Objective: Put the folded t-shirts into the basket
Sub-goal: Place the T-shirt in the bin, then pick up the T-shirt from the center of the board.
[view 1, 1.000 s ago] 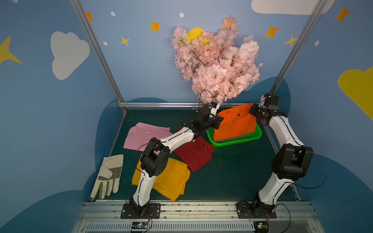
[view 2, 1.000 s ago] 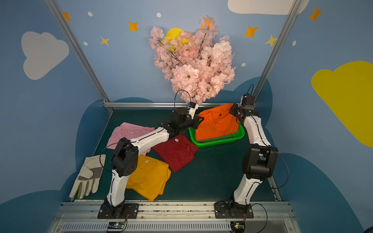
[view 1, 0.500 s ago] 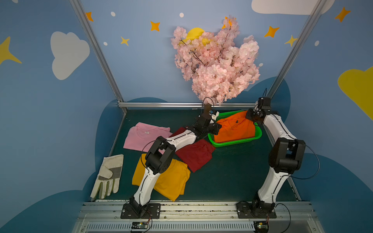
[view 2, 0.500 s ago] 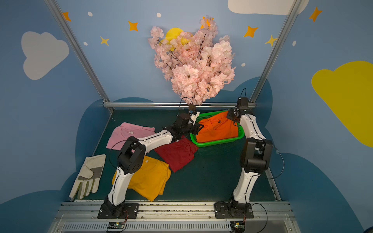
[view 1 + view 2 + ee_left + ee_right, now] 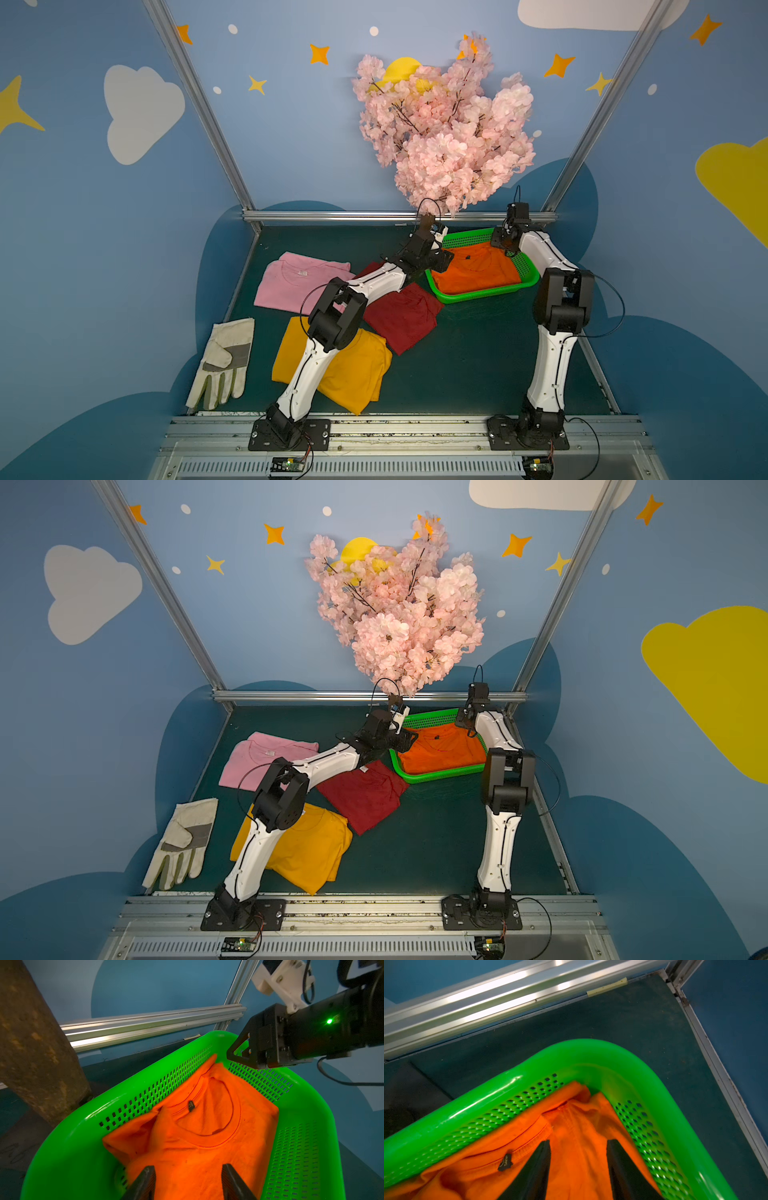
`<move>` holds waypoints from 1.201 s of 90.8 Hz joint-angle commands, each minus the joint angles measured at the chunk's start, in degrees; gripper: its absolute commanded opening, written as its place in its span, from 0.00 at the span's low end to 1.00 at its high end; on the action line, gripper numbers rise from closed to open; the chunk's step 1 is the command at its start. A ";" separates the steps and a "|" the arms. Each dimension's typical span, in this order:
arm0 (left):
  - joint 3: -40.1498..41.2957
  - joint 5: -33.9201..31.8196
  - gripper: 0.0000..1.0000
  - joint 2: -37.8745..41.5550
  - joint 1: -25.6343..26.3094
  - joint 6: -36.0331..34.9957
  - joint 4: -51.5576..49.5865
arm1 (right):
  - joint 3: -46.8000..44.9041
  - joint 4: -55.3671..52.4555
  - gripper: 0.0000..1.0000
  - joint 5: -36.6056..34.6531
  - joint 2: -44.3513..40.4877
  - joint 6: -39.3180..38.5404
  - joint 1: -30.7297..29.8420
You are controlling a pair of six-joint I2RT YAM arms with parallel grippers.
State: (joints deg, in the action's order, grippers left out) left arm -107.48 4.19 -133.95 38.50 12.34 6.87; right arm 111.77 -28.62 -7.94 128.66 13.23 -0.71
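Note:
The orange t-shirt (image 5: 478, 270) (image 5: 207, 1126) lies flat inside the green basket (image 5: 478, 296) (image 5: 436, 776) at the back right of the table. My left gripper (image 5: 446, 259) (image 5: 188, 1169) hangs over the basket's left end, open, its fingers spread above the cloth. Over the far right corner my right gripper (image 5: 500, 243) (image 5: 578, 1142) is open too, with the shirt's shoulder below it. On the mat lie the pink t-shirt (image 5: 297, 278), the dark red t-shirt (image 5: 399, 316) and the mustard t-shirt (image 5: 349, 374), partly hidden by my left arm.
A whitish work glove (image 5: 224, 361) lies at the front left. The pink blossom tree (image 5: 444, 133) overhangs the basket, and its brown trunk (image 5: 37, 1043) stands close behind my left gripper. An aluminium rail (image 5: 488, 1001) borders the back edge.
The orange t-shirt came down from above the basket and now lies in it. Both grippers went from shut on the shirt to open.

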 commanded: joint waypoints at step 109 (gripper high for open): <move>69.20 -5.04 0.81 72.76 -13.07 10.94 -25.14 | -52.65 5.14 0.74 15.02 -42.79 18.49 -55.07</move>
State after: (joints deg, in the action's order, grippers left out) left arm -36.84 -0.34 -62.41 28.27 20.64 -15.11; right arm 56.38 -28.23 5.61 80.34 28.10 -51.70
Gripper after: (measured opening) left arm 0.805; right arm 0.745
